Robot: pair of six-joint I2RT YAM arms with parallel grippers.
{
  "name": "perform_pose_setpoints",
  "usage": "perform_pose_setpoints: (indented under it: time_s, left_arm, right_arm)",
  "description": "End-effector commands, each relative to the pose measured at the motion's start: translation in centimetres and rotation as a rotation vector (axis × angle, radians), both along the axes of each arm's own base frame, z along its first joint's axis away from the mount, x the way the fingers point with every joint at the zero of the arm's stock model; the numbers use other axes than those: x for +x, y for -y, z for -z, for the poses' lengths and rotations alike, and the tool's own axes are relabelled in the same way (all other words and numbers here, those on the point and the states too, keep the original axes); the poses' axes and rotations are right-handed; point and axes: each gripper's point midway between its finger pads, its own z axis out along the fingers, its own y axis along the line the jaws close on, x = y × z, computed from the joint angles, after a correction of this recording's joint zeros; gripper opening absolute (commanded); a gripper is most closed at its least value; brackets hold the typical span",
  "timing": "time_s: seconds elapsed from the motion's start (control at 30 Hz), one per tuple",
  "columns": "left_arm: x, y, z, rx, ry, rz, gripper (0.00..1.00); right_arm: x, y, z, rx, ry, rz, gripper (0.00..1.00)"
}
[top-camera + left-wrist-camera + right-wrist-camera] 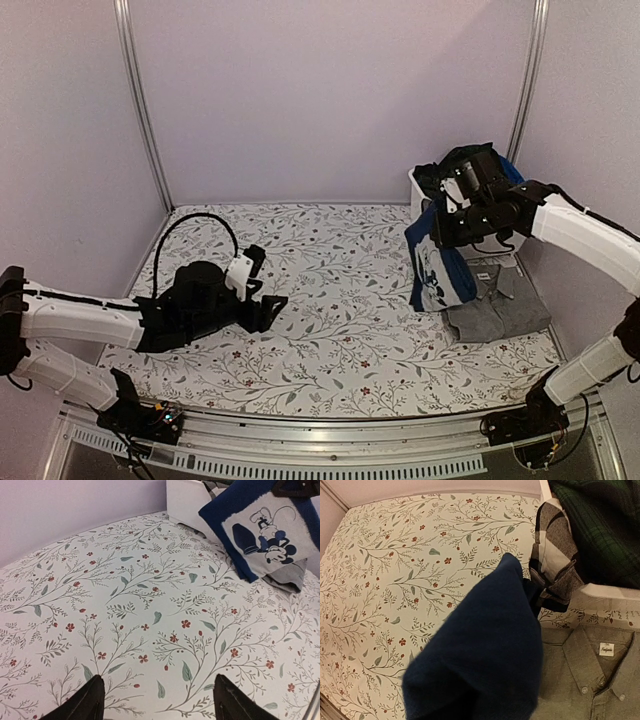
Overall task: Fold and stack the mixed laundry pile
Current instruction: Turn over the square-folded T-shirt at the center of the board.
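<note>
Near edge: left gripper (159,690) hovers low over the bare floral table (150,605), jaws wide, holding nothing, well apart from all the laundry.

Right side, further in: a grey button-up shirt (590,680) lies flat on the table just in front of the white bin (415,185), collar and neck label up. It looks roughly squared off. We cannot tell whether it is properly folded.

Above its left edge: right gripper (445,225) is clamped on a navy T-shirt (435,275) with a cartoon print. The shirt hangs bunched and clear of the table. The fingers are hidden under the cloth.

Far: the bin holds a dark green plaid garment (600,525) and a black-and-white checked one (555,555) draped over its rim.

Our reading: early in the task. At most one piece is laid down and no stack is built. The navy shirt needs spreading and folding, and the bin garments are untouched.
</note>
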Motion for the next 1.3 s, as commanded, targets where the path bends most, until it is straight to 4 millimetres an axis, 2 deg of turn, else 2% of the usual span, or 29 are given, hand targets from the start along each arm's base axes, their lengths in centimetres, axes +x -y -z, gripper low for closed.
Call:
perform_pose_setpoints:
  time_s: [0.0, 0.07, 0.1, 0.2, 0.23, 0.27, 0.3, 0.33, 0.37, 0.4, 0.43, 0.5, 0.67, 0.7, 0.77, 0.83, 0.9, 1.0, 1.03, 1.07, 1.1, 1.17, 1.27]
  left_arm:
    - [0.9, -2.8, -0.5, -0.041, -0.007, -0.074, 0.74]
    - [1.2, -4.1, -0.4, -0.045, -0.011, -0.108, 0.75]
    - [1.4, -4.7, -0.5, -0.048, -0.011, -0.122, 0.75]
    - [1.8, -6.7, -0.5, -0.05, -0.026, -0.175, 0.76]
    - [2.0, -7.4, -0.7, -0.058, -0.031, -0.198, 0.76]
    - [2.1, -8.0, -0.7, -0.066, -0.043, -0.219, 0.77]
    - [2.1, -8.4, -1.0, -0.084, -0.047, -0.233, 0.78]
    - [2.1, -8.6, -1.2, -0.11, -0.054, -0.24, 0.78]
    - [2.1, -8.7, -1.4, -0.141, -0.062, -0.241, 0.78]
    - [2.0, -8.8, -1.3, -0.167, -0.075, -0.24, 0.78]
    - [2.0, -9.0, -1.2, -0.19, -0.088, -0.243, 0.78]
    - [2.2, -9.6, -1.0, -0.222, -0.122, -0.272, 0.78]
    - [3.3, -12.3, 0.0, -0.26, -0.211, -0.411, 0.76]
    - [3.4, -12.9, 0.1, -0.266, -0.224, -0.437, 0.76]
    - [3.6, -14.1, 0.3, -0.276, -0.247, -0.493, 0.77]
    - [3.7, -15.1, 0.4, -0.293, -0.269, -0.532, 0.77]
    - [3.6, -15.7, 0.4, -0.305, -0.28, -0.555, 0.77]
    - [3.2, -15.2, 0.4, -0.323, -0.296, -0.525, 0.77]
    - [3.0, -14.4, 0.3, -0.334, -0.307, -0.48, 0.78]
    - [2.7, -13.7, 0.4, -0.337, -0.318, -0.446, 0.78]
    - [2.4, -12.9, 0.5, -0.341, -0.332, -0.408, 0.77]
    - [1.5, -11.3, 1.1, -0.337, -0.371, -0.346, 0.72]
    - [0.1, -8.6, 2.2, -0.323, -0.426, -0.261, 0.64]
  right_arm:
    - [0.3, 1.1, -1.4, -0.165, 0.033, -0.008, 0.0]
    - [0.4, -2.2, -0.8, -0.167, 0.01, -0.079, 0.0]
    - [0.5, -4.3, 0.8, -0.187, -0.027, -0.122, 0.0]
    - [-0.3, -10.5, 3.5, -0.207, -0.081, -0.244, 0.0]
    - [-0.7, -12.7, 5.9, -0.23, -0.123, -0.287, 0.0]
    - [-1.0, -14.7, 7.6, -0.247, -0.15, -0.325, 0.0]
    - [-2.1, -17.1, 8.5, -0.241, -0.172, -0.38, 0.0]
    - [-2.6, -19.2, 10.7, -0.258, -0.208, -0.42, 0.0]
    - [-3.0, -21.7, 10.4, -0.23, -0.196, -0.458, 0.0]
    - [-3.7, -23.6, 11.4, -0.223, -0.208, -0.496, 0.0]
    - [-4.1, -25.2, 11.4, -0.205, -0.205, -0.523, 0.0]
    - [-5.0, -27.7, 13.3, -0.182, -0.238, -0.556, 0.0]
    - [-6.5, -31.4, 14.5, -0.014, -0.311, -0.614, 0.01]
    - [-7.0, -32.2, 14.4, 0.029, -0.327, -0.638, 0.05]
    - [-8.6, -33.9, 14.1, 0.148, -0.371, -0.718, 0.26]
    - [-11.2, -35.6, 11.9, 0.316, -0.409, -0.864, 0.43]
    - [-13.0, -36.2, 7.9, 0.467, -0.401, -0.993, 0.54]
    - [-12.6, -34.8, 3.6, 0.63, -0.356, -1.077, 0.67]
    - [-12.3, -33.7, 1.5, 0.676, -0.325, -1.098, 0.68]
    - [-11.3, -32.7, 0.8, 0.691, -0.305, -1.082, 0.69]
    - [-10.0, -31.6, 0.3, 0.69, -0.279, -1.049, 0.68]
    - [-6.7, -29.1, 0.8, 0.649, -0.244, -0.945, 0.65]
    - [-2.0, -25.7, 3.9, 0.521, -0.225, -0.788, 0.59]
